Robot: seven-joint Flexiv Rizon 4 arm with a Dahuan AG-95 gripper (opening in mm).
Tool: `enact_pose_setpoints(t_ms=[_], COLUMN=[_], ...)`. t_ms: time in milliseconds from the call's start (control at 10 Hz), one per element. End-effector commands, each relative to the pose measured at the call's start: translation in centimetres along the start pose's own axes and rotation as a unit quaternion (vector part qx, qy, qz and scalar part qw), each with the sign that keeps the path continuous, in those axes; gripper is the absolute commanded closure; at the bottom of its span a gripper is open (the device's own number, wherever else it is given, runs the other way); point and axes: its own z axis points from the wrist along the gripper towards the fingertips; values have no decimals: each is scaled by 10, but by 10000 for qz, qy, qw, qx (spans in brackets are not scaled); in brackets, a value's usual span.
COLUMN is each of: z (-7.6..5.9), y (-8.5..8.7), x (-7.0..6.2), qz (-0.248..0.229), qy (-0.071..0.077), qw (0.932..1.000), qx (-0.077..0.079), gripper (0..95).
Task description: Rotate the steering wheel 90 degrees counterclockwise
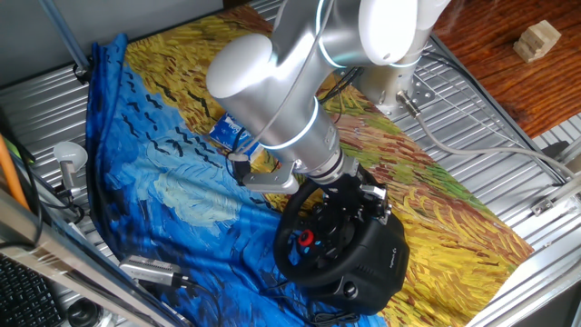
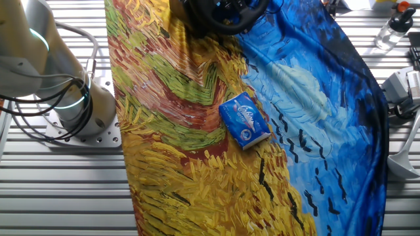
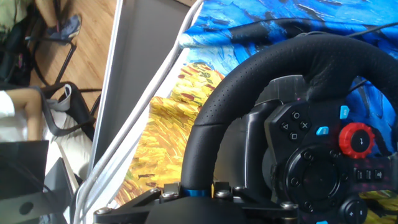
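The steering wheel (image 1: 292, 243) is black with a thick rim. It sits on a bulky black base (image 1: 372, 263) at the near right of the painted cloth. Its hub shows a red round button (image 3: 356, 138) and blue-lit buttons. In the hand view the rim (image 3: 261, 68) fills the right half and runs down between my fingers at the bottom edge. My gripper (image 3: 196, 186) is shut on the rim at its blue stripe. In one fixed view the gripper (image 1: 352, 195) sits on the wheel's upper part. The other fixed view shows only the wheel's edge (image 2: 223, 16) at the top.
A small blue-and-white box (image 2: 244, 120) lies mid-cloth, and also shows behind the arm (image 1: 227, 134). The arm's base (image 2: 79, 111) stands left of the cloth. The table's metal edge rail (image 3: 134, 124) runs left of the wheel. A wooden block (image 1: 537, 38) sits far right and a bottle (image 2: 392, 26) top right.
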Motion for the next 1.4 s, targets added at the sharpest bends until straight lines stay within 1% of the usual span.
enact_pose_setpoints(t_ms=[100,400,1100,1400], z=[-2,3,2,2], y=[1,1,1,1], x=[3,7,10,10], qz=[-103,-161,-194,-85], qy=[35,41,46,32], qw=[9999,9999,9998,9999], qx=[19,48,56,67], gripper=[950,950,950,950])
